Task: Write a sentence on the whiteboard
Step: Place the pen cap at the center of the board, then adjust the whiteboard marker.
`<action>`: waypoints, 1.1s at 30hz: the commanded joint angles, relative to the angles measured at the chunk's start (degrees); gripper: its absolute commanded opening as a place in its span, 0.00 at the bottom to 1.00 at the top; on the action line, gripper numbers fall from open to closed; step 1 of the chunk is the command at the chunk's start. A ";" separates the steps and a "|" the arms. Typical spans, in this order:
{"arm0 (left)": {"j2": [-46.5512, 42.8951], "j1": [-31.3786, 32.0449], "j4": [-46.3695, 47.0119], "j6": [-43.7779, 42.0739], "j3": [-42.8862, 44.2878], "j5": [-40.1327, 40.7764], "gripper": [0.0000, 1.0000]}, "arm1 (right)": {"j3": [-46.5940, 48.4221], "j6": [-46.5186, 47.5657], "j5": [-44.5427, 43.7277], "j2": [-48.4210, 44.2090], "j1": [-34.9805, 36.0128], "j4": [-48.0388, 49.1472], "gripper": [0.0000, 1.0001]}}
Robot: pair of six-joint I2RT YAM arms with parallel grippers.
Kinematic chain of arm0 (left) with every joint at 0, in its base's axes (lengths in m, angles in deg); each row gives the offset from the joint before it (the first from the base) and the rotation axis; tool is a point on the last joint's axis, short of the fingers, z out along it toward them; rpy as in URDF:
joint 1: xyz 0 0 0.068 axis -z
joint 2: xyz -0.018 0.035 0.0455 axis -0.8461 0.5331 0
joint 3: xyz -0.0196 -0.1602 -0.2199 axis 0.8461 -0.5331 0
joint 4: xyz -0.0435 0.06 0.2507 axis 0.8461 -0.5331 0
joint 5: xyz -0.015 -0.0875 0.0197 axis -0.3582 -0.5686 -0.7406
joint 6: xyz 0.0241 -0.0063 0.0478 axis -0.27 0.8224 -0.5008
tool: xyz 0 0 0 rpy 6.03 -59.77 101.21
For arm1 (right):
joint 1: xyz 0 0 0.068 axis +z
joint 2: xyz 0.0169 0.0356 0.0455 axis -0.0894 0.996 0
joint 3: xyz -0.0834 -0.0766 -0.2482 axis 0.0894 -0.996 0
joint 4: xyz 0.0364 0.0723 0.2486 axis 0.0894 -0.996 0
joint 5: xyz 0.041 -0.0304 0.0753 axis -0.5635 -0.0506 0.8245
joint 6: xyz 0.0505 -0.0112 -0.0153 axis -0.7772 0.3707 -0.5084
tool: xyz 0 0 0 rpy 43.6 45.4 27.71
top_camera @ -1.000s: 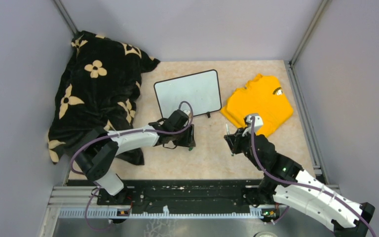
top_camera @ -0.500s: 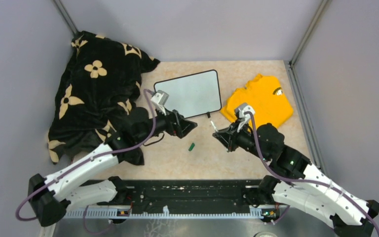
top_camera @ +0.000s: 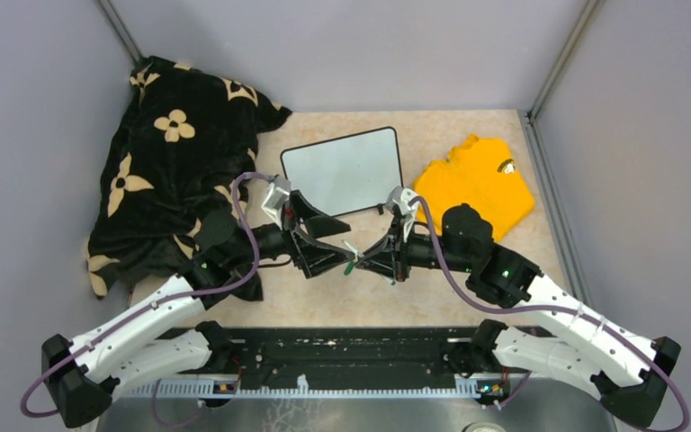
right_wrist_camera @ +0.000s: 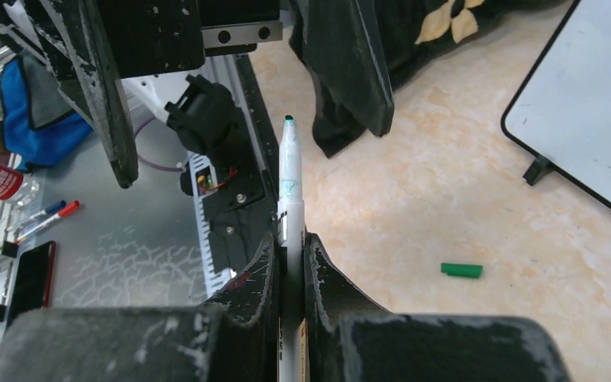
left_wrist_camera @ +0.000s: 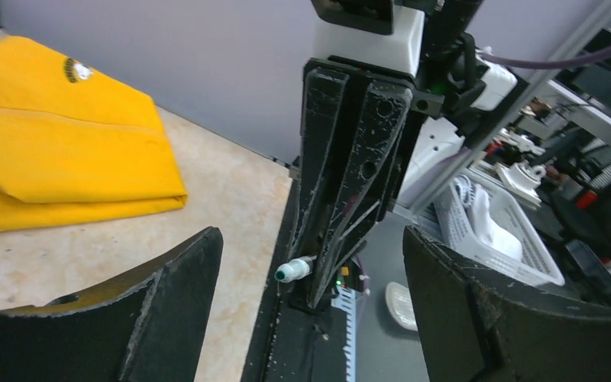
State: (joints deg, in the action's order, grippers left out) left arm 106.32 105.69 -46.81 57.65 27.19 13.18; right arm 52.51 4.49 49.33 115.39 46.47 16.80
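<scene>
Top external view has the flat, black-framed whiteboard (top_camera: pixel 342 171) lying on the mottled beige table (top_camera: pixel 432 126) just beyond the left fingers (top_camera: pixel 344 248), spread wide and empty, and the right fingers (top_camera: pixel 366 261), pinching a white green-tipped marker (right_wrist_camera: pixel 290 175); this view and the right wrist both show a green cap (right_wrist_camera: pixel 461 270).

Smooth whiteboard (top_camera: pixel 342 169), plush blanket (top_camera: pixel 166 162), plastic marker (right_wrist_camera: pixel 290 179), scuffed matt fingers (left_wrist_camera: pixel 127 318)

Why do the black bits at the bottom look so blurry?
Left wrist view: the left tool is too close to focus on, so its fingers look soft; the shirt is sharper. Right wrist view: the right tool blurs likewise, while the pen is crisp.
</scene>
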 commanded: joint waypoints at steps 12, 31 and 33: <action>3.67 0.07 12.29 8.74 -2.57 -13.19 0.56 | 4.09 0.94 5.72 -0.23 0.44 4.24 0.00; 3.66 -0.72 14.37 10.92 -3.82 -7.21 0.00 | 3.80 -0.05 8.45 -0.28 0.48 4.51 0.00; 2.42 -0.78 15.42 11.95 -4.83 -3.67 0.00 | 3.98 -1.21 7.91 -0.67 0.53 5.31 0.10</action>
State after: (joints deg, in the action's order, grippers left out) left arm 110.30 105.25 -35.58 67.60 23.72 3.94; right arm 53.62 4.25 55.58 115.58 46.60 18.38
